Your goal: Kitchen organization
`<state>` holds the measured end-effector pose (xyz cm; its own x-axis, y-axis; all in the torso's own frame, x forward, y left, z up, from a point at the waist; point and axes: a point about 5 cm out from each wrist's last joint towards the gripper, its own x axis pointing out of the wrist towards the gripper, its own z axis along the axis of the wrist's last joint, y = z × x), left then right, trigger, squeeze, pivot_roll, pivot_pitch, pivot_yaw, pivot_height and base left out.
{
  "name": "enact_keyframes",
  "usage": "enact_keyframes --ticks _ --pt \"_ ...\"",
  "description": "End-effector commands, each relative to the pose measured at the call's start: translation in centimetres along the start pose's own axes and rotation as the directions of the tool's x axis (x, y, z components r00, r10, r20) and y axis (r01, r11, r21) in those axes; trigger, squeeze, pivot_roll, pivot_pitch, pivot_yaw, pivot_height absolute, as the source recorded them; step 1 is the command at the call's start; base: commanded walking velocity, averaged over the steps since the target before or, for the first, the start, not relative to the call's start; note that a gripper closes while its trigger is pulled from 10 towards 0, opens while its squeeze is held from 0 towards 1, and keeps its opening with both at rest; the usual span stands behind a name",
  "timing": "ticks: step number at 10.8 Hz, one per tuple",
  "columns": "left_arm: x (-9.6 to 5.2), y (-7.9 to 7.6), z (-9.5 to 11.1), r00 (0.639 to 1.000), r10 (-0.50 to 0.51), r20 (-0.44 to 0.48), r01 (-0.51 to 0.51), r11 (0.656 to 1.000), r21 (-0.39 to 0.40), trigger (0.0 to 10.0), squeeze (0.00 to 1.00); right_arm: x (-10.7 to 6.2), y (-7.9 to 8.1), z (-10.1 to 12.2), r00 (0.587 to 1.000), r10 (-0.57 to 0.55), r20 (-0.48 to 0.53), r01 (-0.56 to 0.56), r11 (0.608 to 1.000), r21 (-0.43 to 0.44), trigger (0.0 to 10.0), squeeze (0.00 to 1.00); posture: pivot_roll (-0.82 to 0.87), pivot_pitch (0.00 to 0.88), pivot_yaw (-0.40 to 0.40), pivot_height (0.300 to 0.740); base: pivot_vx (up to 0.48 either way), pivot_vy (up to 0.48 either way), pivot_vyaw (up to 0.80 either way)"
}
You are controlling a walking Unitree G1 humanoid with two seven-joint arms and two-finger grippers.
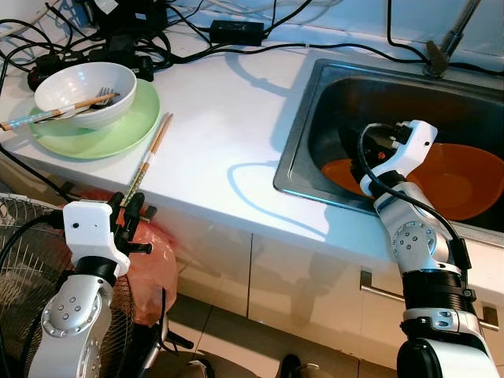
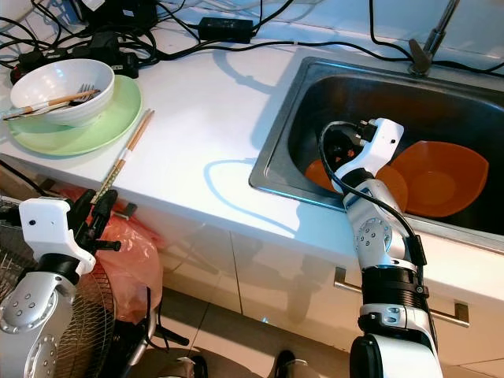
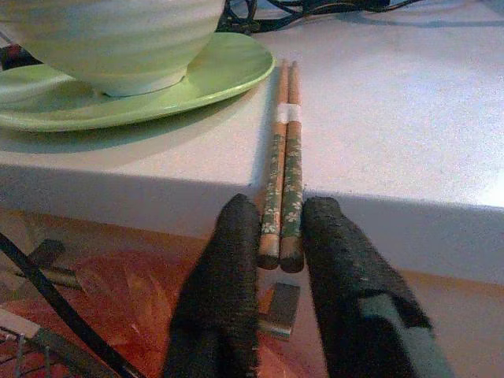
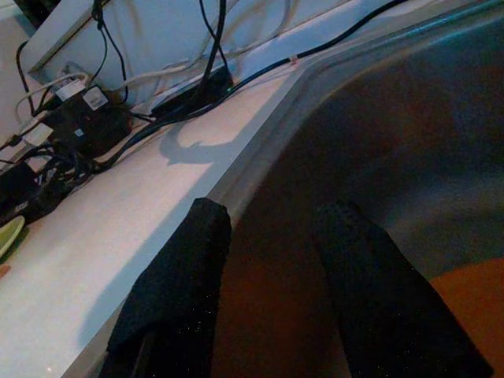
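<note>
The chopsticks [image 3: 282, 177] overhang the desk [image 1: 220, 126] edge, long axis pointing straight at the left end effector [image 3: 279, 260], whose closed fingers grip their tips. The right end effector [image 4: 268, 260], fingers apart and empty, hangs in the sink [image 1: 315, 94], well away from the chopsticks.

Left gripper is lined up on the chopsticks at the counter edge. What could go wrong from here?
The chopsticks overhang the counter edge gripped between the left gripper's closed fingers; a nudge might knock them loose. They lie close beside the green plate, so pulling crookedly may knock it. The right gripper sits inside the sink near orange dishes.

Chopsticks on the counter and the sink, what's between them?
Just bare white counter between the chopsticks and the sink, seen in both eye views.
</note>
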<state>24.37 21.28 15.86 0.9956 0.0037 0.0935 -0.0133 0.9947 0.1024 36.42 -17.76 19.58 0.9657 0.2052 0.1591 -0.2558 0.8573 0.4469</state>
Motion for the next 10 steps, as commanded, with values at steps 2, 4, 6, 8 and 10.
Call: enact_keyframes --ticks 2,4,6,8,10 --pt "0.0 0.0 -0.5 1.0 0.007 -0.021 -0.007 1.0 0.003 0.0 0.0 0.1 0.1 0.3 1.0 0.009 0.009 -0.009 1.0 -0.014 10.0 0.0 0.15 0.18 -0.009 0.74 0.0 0.0 0.0" --pt "0.0 -0.1 -0.4 1.0 0.004 -0.021 -0.004 1.0 0.006 0.0 0.0 0.1 0.1 0.3 1.0 0.009 0.007 -0.009 1.0 -0.015 10.0 0.0 0.15 0.183 -0.013 0.74 0.0 0.0 0.0" --pt "0.1 -0.7 -0.2 1.0 -0.029 -0.009 0.029 0.999 0.013 5.0 0.0 0.1 0.1 0.3 1.0 0.007 0.006 -0.007 1.0 -0.015 10.0 0.0 0.15 0.188 -0.016 0.74 0.0 0.0 0.0" --pt "0.9 -3.5 2.0 0.973 -0.226 0.044 0.219 0.968 0.119 10.0 0.0 0.2 0.3 0.2 1.0 0.011 0.005 -0.011 1.0 -0.014 10.0 0.0 0.15 0.184 -0.017 0.74 0.0 0.0 0.0" --pt "1.5 -3.8 3.2 0.968 -0.227 0.108 0.202 0.959 0.201 10.0 0.0 0.2 0.2 0.3 1.0 0.01 0.01 -0.01 1.0 -0.013 10.0 0.0 0.15 0.184 -0.017 0.74 0.0 0.0 0.0"
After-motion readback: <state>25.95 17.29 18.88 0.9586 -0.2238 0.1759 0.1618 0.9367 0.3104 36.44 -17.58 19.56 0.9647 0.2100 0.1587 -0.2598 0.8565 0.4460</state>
